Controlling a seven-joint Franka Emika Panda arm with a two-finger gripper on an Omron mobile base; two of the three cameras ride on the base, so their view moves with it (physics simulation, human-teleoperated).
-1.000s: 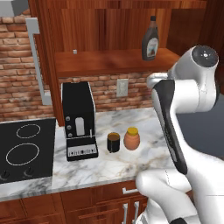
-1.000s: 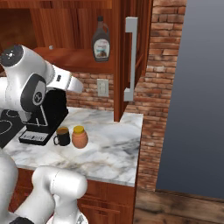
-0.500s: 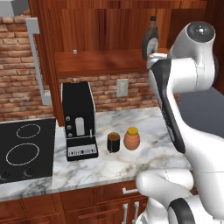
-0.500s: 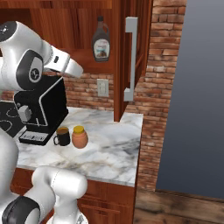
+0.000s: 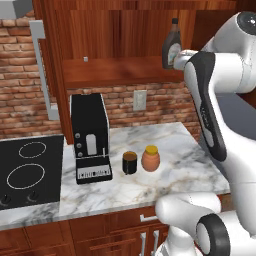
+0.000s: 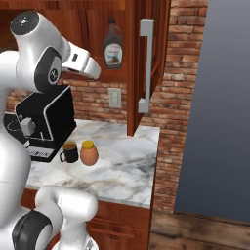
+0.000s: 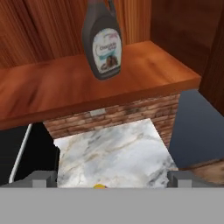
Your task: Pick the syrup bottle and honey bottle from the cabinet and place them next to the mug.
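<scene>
The pincer (image 7: 112, 178) gapes at its widest and holds nothing, its two small grey tips well apart. Ahead of it and a little higher stands the tall dark brown syrup bottle (image 7: 102, 40) with pale label, upright on the reddish-brown wooden shelf of the open cabinet (image 7: 131, 76), long axis vertical; I'd judge a level reach forward and up is what's needed. Far below the pincer, on the grey-veined white marble counter (image 5: 170, 170), the squat orange-tan honey bottle (image 5: 150, 158) with yellow cap sits just beside the small dark mug (image 5: 129, 162). Beyond them, red brick wall (image 5: 155, 102).
</scene>
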